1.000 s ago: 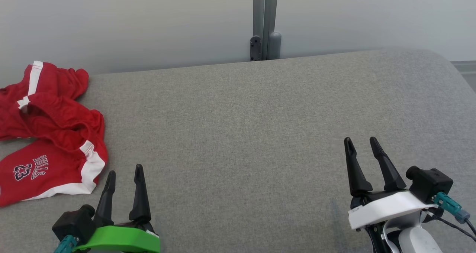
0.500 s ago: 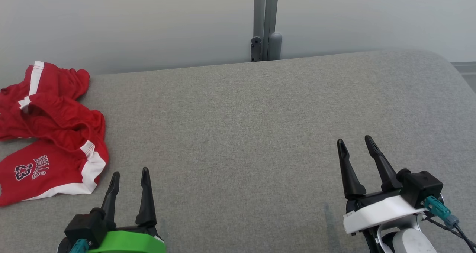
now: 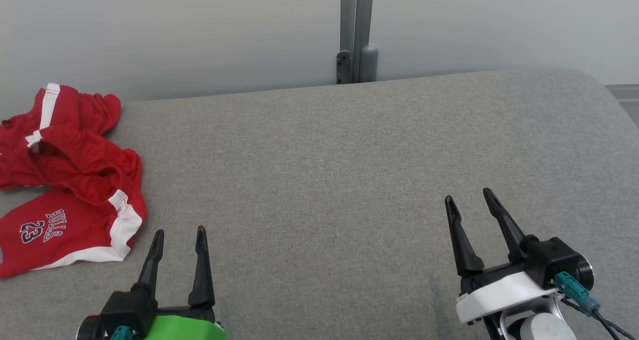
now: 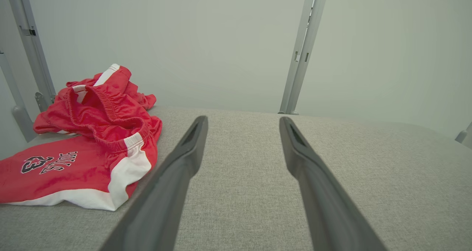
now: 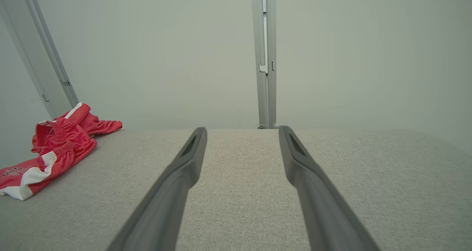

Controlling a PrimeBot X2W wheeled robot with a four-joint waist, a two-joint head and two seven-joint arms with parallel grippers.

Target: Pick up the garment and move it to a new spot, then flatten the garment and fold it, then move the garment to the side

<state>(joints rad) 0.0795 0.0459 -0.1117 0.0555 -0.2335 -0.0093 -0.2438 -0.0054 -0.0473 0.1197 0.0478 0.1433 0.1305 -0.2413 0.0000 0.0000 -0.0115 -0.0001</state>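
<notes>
The garment (image 3: 65, 180) is a crumpled pair of red shorts with white trim and dark lettering, lying at the far left of the grey fabric surface (image 3: 324, 180). In the left wrist view the garment (image 4: 88, 140) lies left of the fingers, and in the right wrist view the garment (image 5: 51, 147) sits far to the left. My left gripper (image 3: 179, 232) stands open and empty at the lower left, just right of the garment's white hem and apart from it. At the lower right my right gripper (image 3: 469, 197) is open with nothing in it.
A pale wall with a grey vertical post (image 3: 355, 30) runs behind the surface's far edge. The surface's right corner (image 3: 599, 85) is rounded. A second post (image 4: 29, 52) stands behind the garment in the left wrist view.
Both grippers have drawn back toward the bottom of the head view; the left one also shifted slightly right, the right one slightly left. The garment lies as before.
</notes>
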